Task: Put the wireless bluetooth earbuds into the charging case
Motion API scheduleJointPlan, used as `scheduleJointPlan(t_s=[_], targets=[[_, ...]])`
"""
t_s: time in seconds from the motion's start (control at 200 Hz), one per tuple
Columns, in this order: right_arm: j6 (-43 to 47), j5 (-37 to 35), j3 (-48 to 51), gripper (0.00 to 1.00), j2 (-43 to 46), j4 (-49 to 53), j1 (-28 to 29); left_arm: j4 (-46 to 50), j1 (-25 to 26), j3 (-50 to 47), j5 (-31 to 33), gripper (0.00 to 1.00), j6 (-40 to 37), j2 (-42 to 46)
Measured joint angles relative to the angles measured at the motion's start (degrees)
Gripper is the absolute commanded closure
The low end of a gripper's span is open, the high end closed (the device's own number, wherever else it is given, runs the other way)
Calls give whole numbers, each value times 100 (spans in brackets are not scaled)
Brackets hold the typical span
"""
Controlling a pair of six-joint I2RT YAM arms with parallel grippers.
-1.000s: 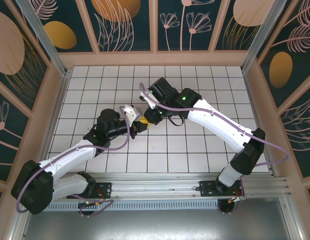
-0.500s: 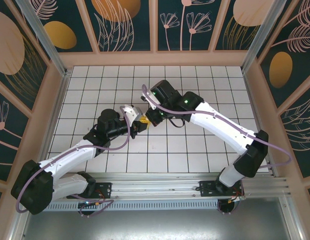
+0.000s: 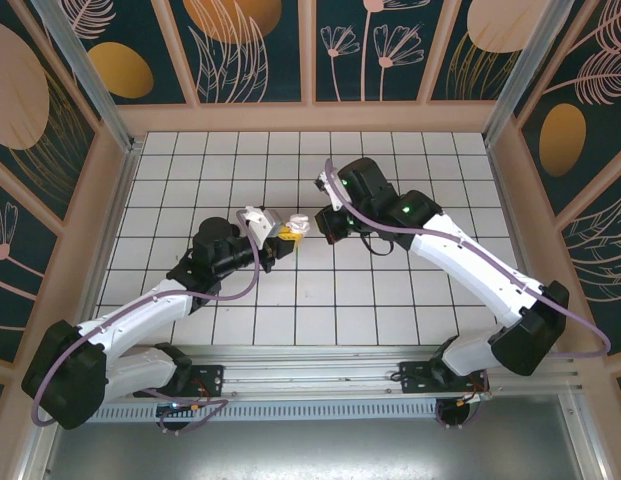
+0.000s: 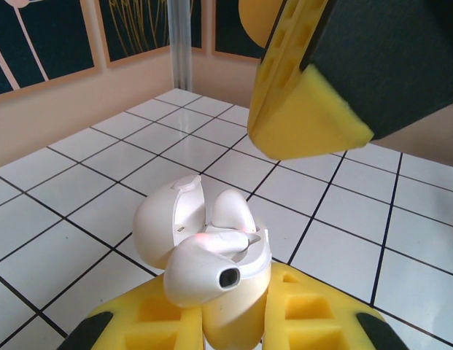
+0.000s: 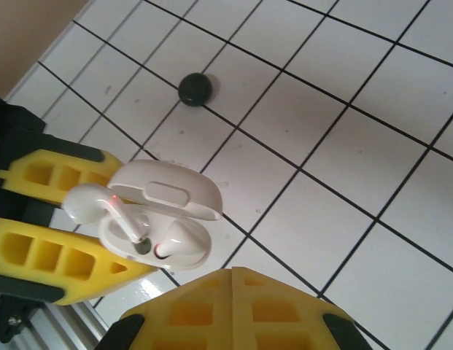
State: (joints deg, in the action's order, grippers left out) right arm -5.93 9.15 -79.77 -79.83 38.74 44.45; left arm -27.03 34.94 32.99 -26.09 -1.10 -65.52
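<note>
Backed off toward 3 o'clock since a second ago, now just beside the case (image 3: pixel 296 227) rather than over it: right hand (image 3: pixel 326 228), pads pressed flat together, gripping nothing. Nearest, around table (image 3: pixel 320 320) centre: left hand (image 3: pixel 278 240), clamped narrow on the base of the white case. Lid (image 4: pixel 168 215) hinged open. Seated in its well: earbud (image 4: pixel 231 210). Lying across the rim toward 6 o'clock in the left wrist view, not seated, stem visible from the right wrist: other earbud (image 4: pixel 208 268). Farther out on the tiles, toward 12 o'clock in the right wrist view, well apart from the case: small black bit (image 5: pixel 195 88).
</note>
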Motion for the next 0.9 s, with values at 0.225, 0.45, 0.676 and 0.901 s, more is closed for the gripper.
scheduleJointPlan(t_s=[0.225,0.45,0.676,0.901], targets=[[-76,551,2,81,66,-304,2,-20,0,0,-125,100,-133,0],[-146,857,2,70,63,-457,155,96,0,55,-199,100,-302,-2],[-74,673,111,71,72,-809,459,155,0,190,-238,100,-278,-7],[146,264,570,70,286,-1231,599,173,0,236,-358,100,-203,-7]])
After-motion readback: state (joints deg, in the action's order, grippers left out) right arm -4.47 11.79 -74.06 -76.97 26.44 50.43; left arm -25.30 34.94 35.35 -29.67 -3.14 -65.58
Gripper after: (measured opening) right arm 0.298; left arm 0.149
